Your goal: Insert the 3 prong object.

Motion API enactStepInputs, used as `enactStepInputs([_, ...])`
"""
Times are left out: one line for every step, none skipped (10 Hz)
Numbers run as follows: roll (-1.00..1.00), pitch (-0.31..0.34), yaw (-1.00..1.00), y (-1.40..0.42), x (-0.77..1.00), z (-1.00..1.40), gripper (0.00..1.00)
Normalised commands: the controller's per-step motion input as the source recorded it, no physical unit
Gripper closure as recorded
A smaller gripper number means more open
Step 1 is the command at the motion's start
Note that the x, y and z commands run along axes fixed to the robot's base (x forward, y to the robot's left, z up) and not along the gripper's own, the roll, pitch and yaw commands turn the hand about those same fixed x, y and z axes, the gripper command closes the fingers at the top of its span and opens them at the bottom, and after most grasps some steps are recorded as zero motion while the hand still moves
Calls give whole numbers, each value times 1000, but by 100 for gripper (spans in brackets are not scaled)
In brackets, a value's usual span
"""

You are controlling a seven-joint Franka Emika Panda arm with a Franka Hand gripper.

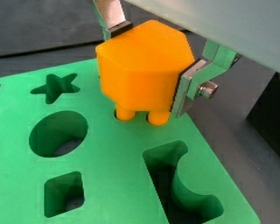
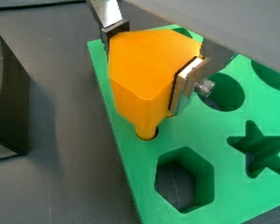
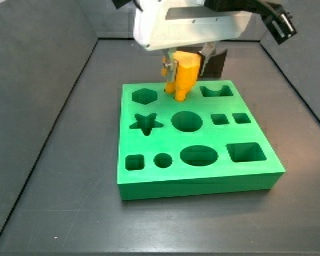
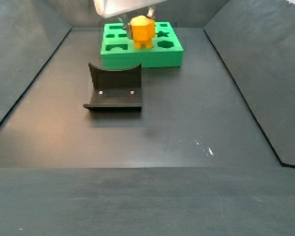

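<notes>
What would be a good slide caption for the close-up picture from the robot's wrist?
End effector holding the orange piece upright, its prongs entering the green board.

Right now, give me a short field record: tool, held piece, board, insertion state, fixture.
tool: above the board's back edge, at, silver fingers clamped on the piece
held piece: 3 prong object, orange, upright, prongs pointing down
board: green board with star, round, hexagon and square cutouts, flat on the dark floor
insertion state: prong tips at the board's surface, seemingly entering small holes; the body stands clear above the board, so not fully seated
fixture: dark L-shaped fixture, on the floor apart from the board
</notes>
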Motion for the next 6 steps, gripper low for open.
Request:
enactStepInputs([120, -219, -60, 0, -140, -354, 100])
enactStepInputs([137, -224, -14, -3, -174, -306, 100])
enactStepInputs([150, -241, -3, -43, -140, -320, 100])
enactStepInputs([160, -181, 0, -74, -100, -251, 100])
enactStepInputs([0, -54, 0, 0, -9, -23, 100])
enactStepInputs([0, 0, 0, 0, 0, 0, 100])
